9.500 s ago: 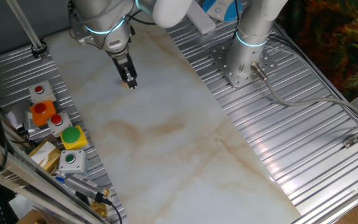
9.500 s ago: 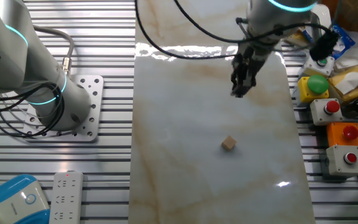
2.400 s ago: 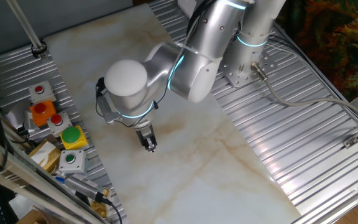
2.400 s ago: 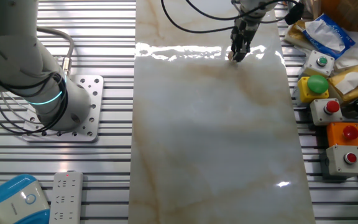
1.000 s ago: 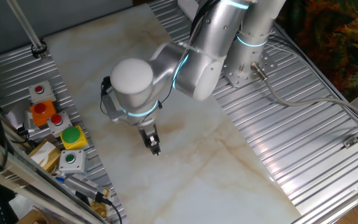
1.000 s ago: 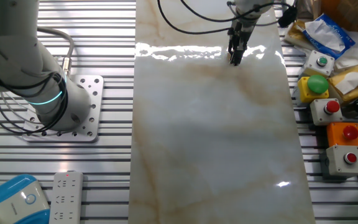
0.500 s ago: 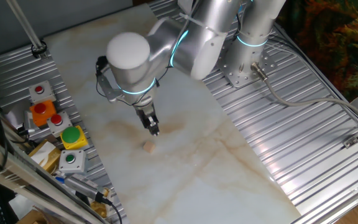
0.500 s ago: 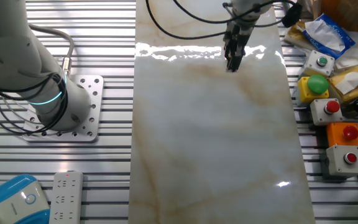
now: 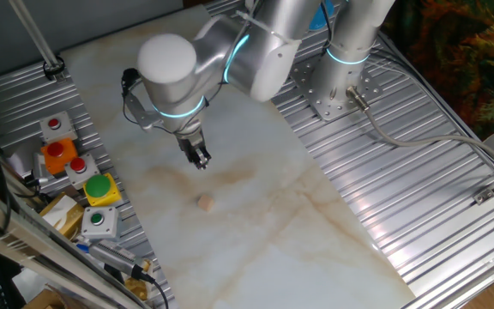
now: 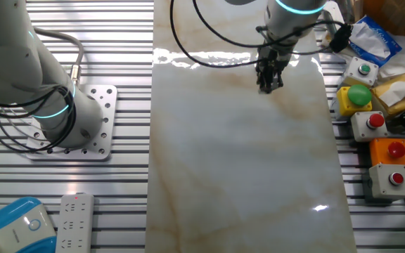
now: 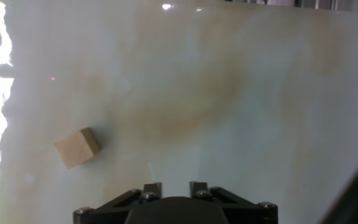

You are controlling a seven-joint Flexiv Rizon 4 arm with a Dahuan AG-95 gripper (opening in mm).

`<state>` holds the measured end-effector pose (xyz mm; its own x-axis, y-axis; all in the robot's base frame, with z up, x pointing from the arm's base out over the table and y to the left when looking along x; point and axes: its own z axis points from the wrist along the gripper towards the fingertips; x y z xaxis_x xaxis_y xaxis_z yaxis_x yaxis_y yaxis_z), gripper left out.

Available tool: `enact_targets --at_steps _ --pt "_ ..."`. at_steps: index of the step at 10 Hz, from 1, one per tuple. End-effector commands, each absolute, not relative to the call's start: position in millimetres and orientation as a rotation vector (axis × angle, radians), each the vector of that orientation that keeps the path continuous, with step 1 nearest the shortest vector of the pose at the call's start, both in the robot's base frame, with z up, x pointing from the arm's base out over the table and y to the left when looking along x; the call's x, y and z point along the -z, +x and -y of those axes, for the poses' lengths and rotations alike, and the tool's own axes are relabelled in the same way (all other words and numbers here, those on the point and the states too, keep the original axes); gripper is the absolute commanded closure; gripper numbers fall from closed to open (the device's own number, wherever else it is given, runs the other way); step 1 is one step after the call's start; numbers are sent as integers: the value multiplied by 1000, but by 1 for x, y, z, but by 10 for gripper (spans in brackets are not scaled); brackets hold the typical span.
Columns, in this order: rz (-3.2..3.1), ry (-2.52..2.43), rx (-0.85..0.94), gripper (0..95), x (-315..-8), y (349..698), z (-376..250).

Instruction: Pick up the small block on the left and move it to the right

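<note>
The small block point(image 9: 204, 202) is a tiny tan cube lying alone on the marble tabletop point(image 9: 256, 223). In the hand view the block point(image 11: 78, 147) sits to the lower left, apart from the fingers. My gripper point(image 9: 200, 161) hangs above the table, a little behind the block, with its jaws slightly apart and empty. In the other fixed view the gripper point(image 10: 267, 84) is near the far end of the marble, and I cannot make out the block there. In the hand view the fingertips of the gripper point(image 11: 174, 186) show at the bottom edge.
Push-button boxes line the table's side: a red button point(image 9: 54, 126), an orange box point(image 9: 58, 154) and a green button on a yellow box point(image 9: 99, 189); they also show in the other fixed view point(image 10: 359, 95). A second arm's base point(image 9: 333, 86) stands on the ribbed metal.
The gripper set the block down on the marble, let go of it, then rose and drew back from it. The block now lies free.
</note>
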<state>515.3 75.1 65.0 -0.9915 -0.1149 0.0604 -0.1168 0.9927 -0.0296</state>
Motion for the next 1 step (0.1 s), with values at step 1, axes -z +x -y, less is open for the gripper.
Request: enact_targets --at_steps 1 --pt "3078 175 -56 950 -66 516 -75"
